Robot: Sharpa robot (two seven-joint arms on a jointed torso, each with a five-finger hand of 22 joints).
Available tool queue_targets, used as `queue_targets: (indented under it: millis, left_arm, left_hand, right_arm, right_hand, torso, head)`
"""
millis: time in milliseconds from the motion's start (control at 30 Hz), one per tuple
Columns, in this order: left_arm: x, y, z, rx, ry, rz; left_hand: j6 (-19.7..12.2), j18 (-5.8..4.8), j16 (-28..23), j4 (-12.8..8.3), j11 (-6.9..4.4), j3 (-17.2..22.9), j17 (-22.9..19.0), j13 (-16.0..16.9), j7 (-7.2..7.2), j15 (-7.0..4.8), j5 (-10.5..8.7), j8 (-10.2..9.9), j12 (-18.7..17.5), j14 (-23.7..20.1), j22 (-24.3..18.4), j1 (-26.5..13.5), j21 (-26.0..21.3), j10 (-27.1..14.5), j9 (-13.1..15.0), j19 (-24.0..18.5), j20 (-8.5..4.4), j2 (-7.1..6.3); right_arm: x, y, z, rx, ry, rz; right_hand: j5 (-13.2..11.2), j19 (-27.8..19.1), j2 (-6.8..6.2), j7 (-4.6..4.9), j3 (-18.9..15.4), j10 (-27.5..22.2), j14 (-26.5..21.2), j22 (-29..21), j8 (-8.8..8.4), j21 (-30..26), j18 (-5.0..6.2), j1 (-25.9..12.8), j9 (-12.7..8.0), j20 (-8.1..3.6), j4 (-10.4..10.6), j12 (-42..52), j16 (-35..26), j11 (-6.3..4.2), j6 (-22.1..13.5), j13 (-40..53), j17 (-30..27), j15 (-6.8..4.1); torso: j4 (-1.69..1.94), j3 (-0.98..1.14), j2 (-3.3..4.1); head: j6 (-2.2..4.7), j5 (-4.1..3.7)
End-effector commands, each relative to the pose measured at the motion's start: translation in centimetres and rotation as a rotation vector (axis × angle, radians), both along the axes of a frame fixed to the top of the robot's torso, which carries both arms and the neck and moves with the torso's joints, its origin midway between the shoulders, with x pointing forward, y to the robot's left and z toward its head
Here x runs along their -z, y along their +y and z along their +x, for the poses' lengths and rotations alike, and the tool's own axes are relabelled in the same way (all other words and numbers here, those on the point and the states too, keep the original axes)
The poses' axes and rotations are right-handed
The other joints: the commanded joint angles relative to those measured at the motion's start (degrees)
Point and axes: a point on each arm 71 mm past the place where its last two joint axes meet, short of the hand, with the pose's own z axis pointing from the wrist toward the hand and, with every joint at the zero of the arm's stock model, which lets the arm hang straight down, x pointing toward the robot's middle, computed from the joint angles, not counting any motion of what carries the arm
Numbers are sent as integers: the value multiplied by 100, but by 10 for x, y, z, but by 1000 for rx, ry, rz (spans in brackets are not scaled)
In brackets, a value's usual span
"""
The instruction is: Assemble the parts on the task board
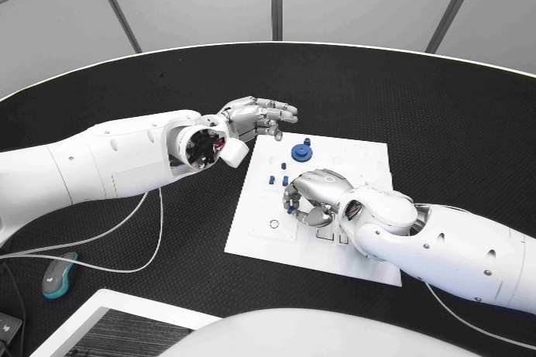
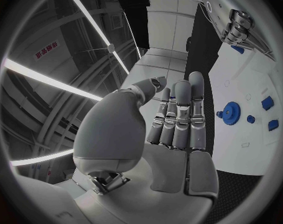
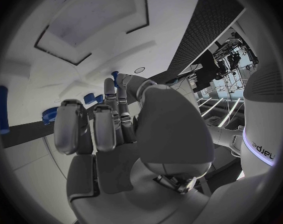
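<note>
The white task board (image 1: 363, 159) is lying at the centre of the frame on the black desk (image 1: 391, 94), with a blue gear (image 1: 300, 151) standing near its upper left corner. The right hand (image 1: 313, 196) is hovering with curled fingers over mid-board; whether it is holding a part is unclear. The left hand (image 1: 257, 117) is hovering off the board's upper left corner, open and empty.

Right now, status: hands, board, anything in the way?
Left hand open, off the board's far corner. Right hand over the board, pinching a blue part. Gear seated. Nothing blocking.
</note>
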Motion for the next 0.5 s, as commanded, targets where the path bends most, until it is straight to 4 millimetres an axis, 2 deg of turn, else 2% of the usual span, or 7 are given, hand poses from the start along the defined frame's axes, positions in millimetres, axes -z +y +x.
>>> queue_targets:
  millis: [33,500]
  left_arm:
    - [0,0,0,1,1,0]
    - [0,0,0,5,4,1]
  left_hand:
    - [-20,96,-30,-10,2,-37,-8,6,19,-14,-1,-14,29,-39,-5,-3,-40,-49,-5,-31,8,45]
    - [-21,97,-28,-4,3,-43,-11,8,20,-13,0,-14,34,-45,-9,-2,-45,-57,-7,-34,11,56]
  right_arm:
    - [0,0,0,-1,2,-2]
    - [2,2,0,-1,6,-10]
  right_hand:
    - [38,219,29,28,-13,28,345,728,17,-22,-69,-47,-2,-39,-15,-37,39,5,-4,10,231,-32]
    - [40,215,31,28,-16,30,344,720,16,-37,-66,-52,2,-38,-16,-41,37,6,-6,10,227,-30]
  torso:
    - [-1,-1,3]
    - [-2,3,-1]
  head:
    - [-7,5]
    - [-8,2]
